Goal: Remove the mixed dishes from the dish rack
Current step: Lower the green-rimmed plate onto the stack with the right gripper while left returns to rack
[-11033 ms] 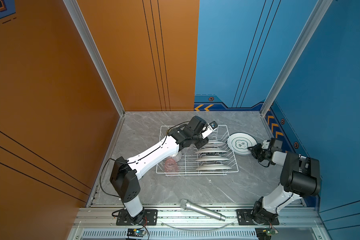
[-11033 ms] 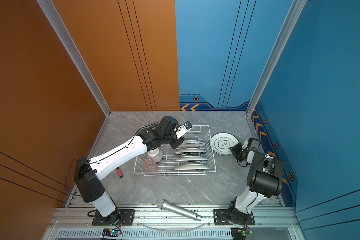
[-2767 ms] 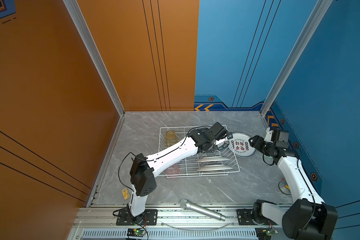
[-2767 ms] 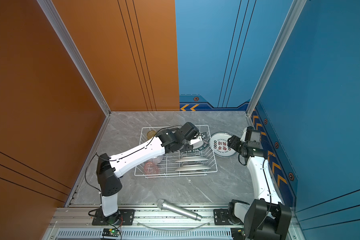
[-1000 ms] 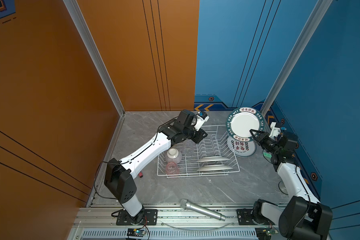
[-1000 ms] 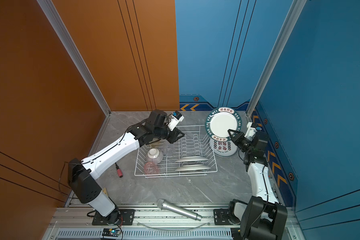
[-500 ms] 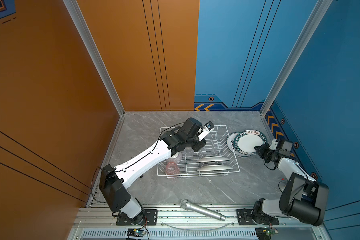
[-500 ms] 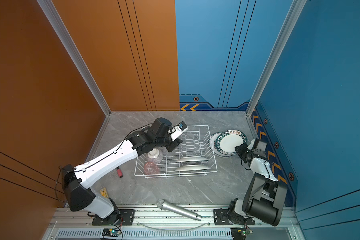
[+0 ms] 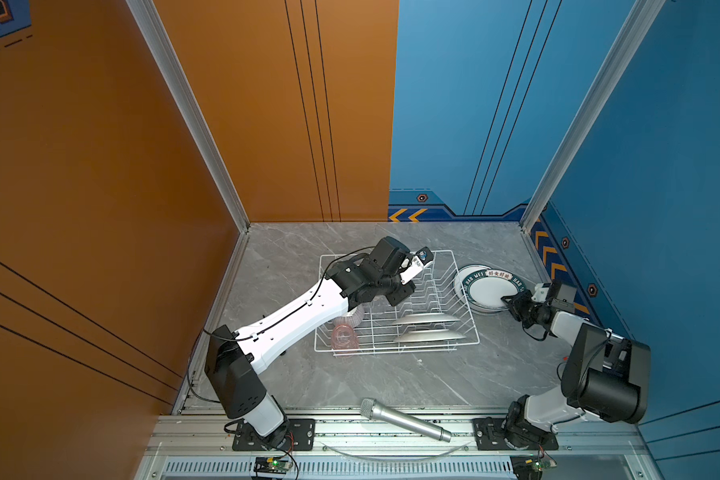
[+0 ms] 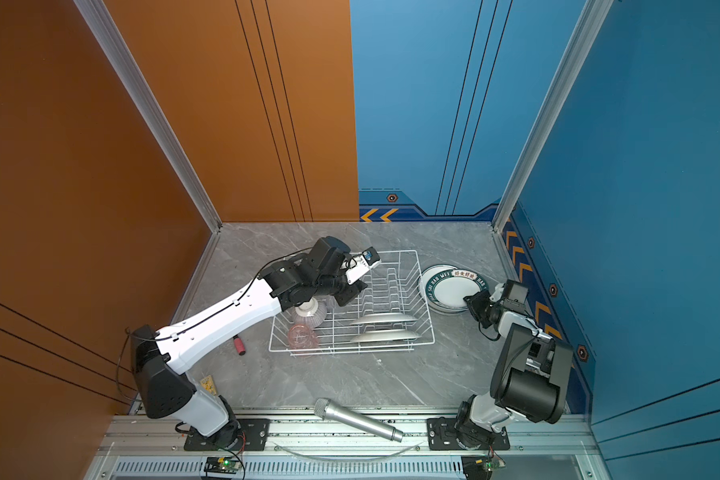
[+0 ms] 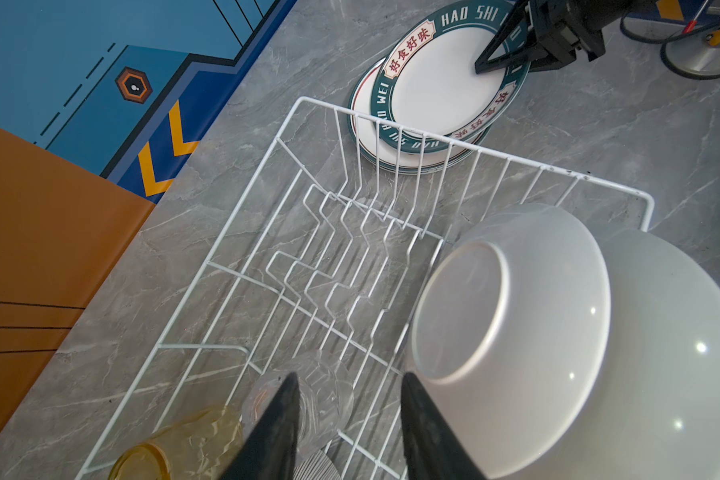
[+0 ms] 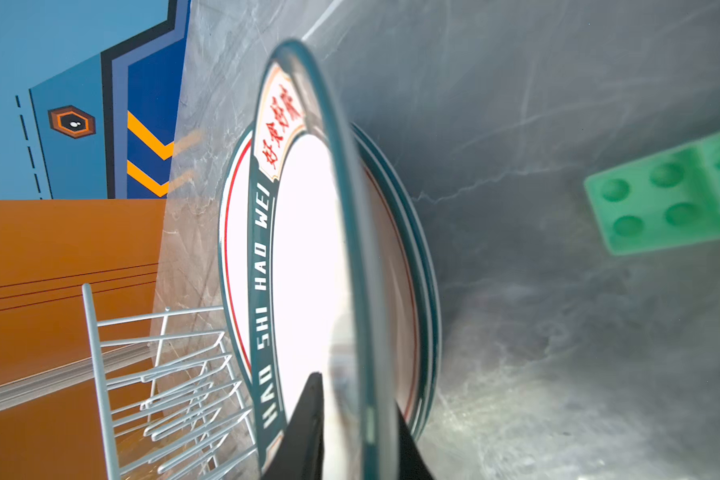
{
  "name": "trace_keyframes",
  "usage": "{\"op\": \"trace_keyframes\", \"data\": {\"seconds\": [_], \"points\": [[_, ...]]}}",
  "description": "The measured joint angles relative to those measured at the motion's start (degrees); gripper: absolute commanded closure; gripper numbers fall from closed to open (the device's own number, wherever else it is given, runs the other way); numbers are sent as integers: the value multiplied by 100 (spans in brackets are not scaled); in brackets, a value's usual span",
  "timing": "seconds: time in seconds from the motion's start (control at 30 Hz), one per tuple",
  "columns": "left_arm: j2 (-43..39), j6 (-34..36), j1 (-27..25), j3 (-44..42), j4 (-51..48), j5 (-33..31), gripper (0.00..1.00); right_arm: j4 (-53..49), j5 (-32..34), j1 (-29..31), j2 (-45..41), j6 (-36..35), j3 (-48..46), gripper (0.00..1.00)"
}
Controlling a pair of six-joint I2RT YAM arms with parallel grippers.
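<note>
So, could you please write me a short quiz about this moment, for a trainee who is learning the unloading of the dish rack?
1. How many plates stand on edge in the dish rack?
2. True or false: the microphone lies outside the dish rack.
3. In the left wrist view, which tumbler is nearest to the open fingertips of the left gripper? A. yellow B. clear C. pink

Key: 1. two; 2. true; 3. B, the clear tumbler.
</note>
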Motion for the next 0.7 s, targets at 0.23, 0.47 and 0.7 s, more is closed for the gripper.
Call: {"op": "trace_keyframes", "data": {"seconds": [0.23, 0.47, 0.7], "points": [[28, 9, -15, 33, -20, -9, 57, -184, -9, 26, 11, -221, 57, 53], [52, 68, -35, 42, -68, -11, 57, -872, 402, 258, -129, -745, 374, 40], [249, 136, -122, 114, -205, -17, 57, -1596, 1152, 673, -162, -1213, 664, 39]]}}
